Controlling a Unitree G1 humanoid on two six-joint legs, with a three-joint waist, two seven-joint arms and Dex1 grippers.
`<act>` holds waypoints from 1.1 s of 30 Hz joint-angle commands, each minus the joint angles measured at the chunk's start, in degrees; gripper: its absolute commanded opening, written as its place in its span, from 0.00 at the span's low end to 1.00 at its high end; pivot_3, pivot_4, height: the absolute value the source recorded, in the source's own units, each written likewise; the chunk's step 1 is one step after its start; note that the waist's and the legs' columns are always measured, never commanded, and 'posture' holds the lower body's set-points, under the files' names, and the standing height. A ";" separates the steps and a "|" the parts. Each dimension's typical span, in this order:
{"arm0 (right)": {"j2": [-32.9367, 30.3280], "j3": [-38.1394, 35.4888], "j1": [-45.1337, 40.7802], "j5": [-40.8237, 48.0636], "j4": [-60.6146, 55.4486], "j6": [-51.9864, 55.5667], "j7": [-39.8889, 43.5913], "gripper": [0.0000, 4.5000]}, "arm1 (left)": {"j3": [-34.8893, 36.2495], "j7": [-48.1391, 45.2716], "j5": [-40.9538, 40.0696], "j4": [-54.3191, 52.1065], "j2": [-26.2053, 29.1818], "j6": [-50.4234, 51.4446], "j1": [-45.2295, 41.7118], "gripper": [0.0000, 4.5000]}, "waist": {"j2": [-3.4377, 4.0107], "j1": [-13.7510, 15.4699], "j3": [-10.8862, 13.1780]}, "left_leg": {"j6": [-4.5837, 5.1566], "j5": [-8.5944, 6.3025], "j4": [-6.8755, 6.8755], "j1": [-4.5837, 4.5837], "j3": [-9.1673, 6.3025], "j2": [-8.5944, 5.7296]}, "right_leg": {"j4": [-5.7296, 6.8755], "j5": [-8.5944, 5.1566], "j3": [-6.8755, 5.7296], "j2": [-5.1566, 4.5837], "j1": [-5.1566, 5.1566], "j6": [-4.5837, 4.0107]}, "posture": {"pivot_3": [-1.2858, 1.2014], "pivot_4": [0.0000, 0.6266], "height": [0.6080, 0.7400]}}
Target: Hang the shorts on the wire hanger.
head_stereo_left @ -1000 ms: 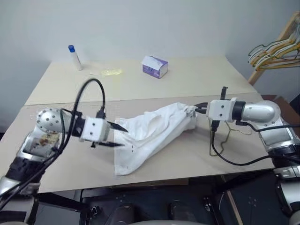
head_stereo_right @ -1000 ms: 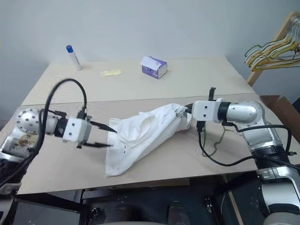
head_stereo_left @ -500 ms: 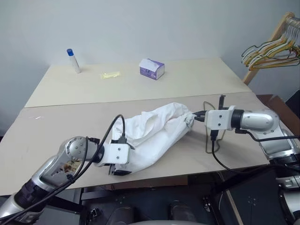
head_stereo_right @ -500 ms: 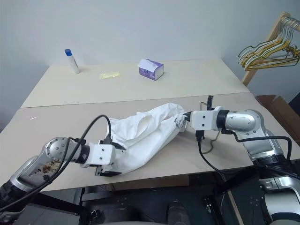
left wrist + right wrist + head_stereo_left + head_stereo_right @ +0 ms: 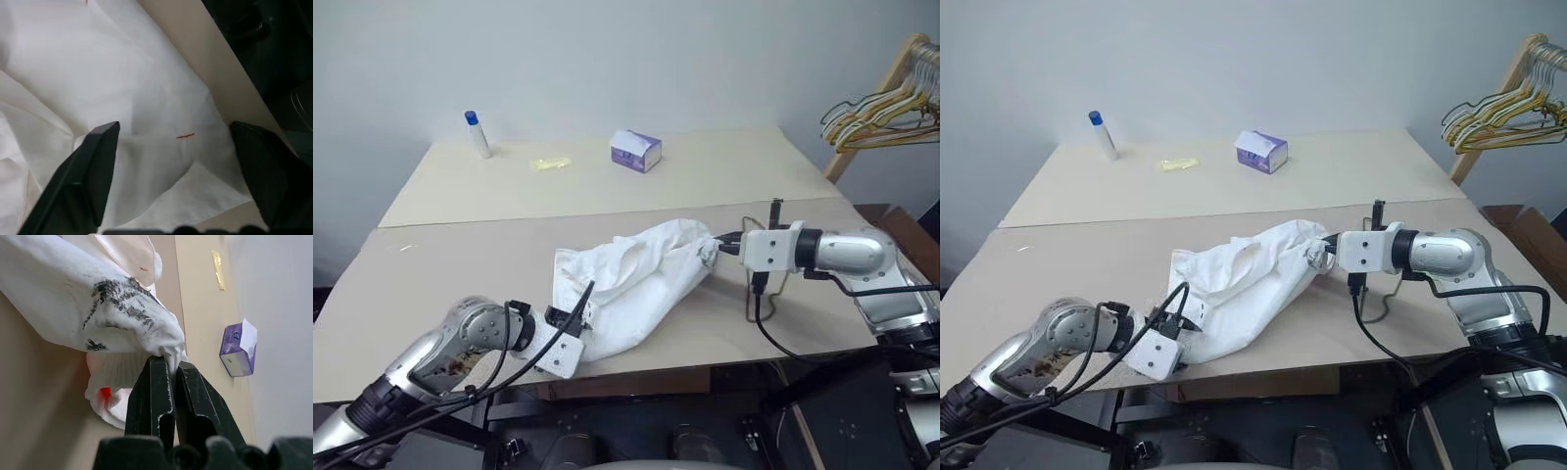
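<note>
Shorts (image 5: 636, 279) lie on the table (image 5: 460, 264); right gripper (image 5: 168, 369) pinches one end, left gripper (image 5: 173, 147) spreads wide over the hem.

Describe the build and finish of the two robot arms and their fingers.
Both arms are silver-grey metal with rounded joints, white box-shaped wrist housings and looping black cables. The left gripper and right gripper each have two black tapered fingers. The left arm's shell has brownish scuffing.

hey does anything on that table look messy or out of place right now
The shorts lie crumpled, their near corner at the table's front edge. Dark smudges mark the cloth where the shut right gripper pinches it. The wire hanger lies beneath the right arm, not yet in the shorts.
</note>
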 commanded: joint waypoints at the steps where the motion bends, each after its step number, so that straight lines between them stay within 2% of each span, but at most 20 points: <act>1: -0.77 -2.45 -1.24 0.57 -1.59 0.36 -0.38 0.00 | -1.70 2.28 6.42 6.54 -0.80 0.05 -0.55 0.51 | 0.19 -0.03 -0.14 | 0.00 0.00 0.00 0.07 0.00 0.00 | 0.01 -0.09 0.00 -0.01 0.05 0.15 | 0.53 0.02 1.00; 8: -0.73 -2.41 -1.39 0.39 -1.49 0.20 -0.48 0.00 | -1.37 1.28 6.51 9.10 -1.95 0.42 -2.65 0.00 | 0.27 -0.15 -0.21 | 0.00 0.00 -0.02 0.03 0.00 0.01 | 0.04 0.02 0.03 0.01 -0.01 -0.02 | 0.53 0.00 1.00; 17: -0.41 -2.13 -2.52 0.13 -0.22 -0.29 -0.61 0.00 | -0.77 -0.81 5.67 12.82 -3.32 0.30 -6.44 0.00 | 0.25 -0.14 -0.22 | 0.00 0.00 0.00 -0.13 -0.01 0.00 | 0.04 0.03 0.01 0.03 -0.11 -0.03 | 0.53 0.00 1.00; 19: -0.50 -2.21 -2.52 0.38 -0.39 -0.18 -0.41 0.00 | 1.29 -2.34 2.41 14.28 -2.42 -0.77 -8.13 0.00 | 0.25 -0.16 -0.22 | 0.00 0.00 0.00 -0.16 -0.01 0.01 | 0.03 0.03 0.01 0.03 -0.13 -0.03 | 0.53 0.00 1.00; 26: -4.71 -3.23 3.98 7.48 -7.80 1.59 7.10 0.00 | 10.17 -12.16 -12.95 16.27 7.42 -10.30 -7.47 0.00 | 0.03 -0.74 -0.08 | 0.05 -0.03 -0.02 -0.54 -0.04 0.14 | 0.04 0.10 -0.07 0.08 -0.58 0.11 | 0.54 0.00 1.00; 30: -8.05 -4.84 9.25 12.46 -13.81 3.55 11.48 0.00 | 15.75 -14.94 -19.97 11.86 12.04 -9.09 -2.82 0.00 | 0.04 -0.53 -0.09 | 0.10 -0.06 0.05 -1.17 0.00 0.14 | 0.06 0.17 -0.06 -0.01 -1.19 0.26 | 0.54 0.00 1.00; 33: -9.81 -5.53 11.56 14.19 -15.46 3.92 13.56 0.00 | 19.36 -16.58 -24.49 8.27 14.39 -7.09 1.04 0.00 | 0.01 -0.47 -0.07 | 0.14 -0.09 0.07 -1.22 0.03 0.13 | 0.02 0.16 -0.08 -0.02 -1.22 0.28 | 0.53 0.00 1.00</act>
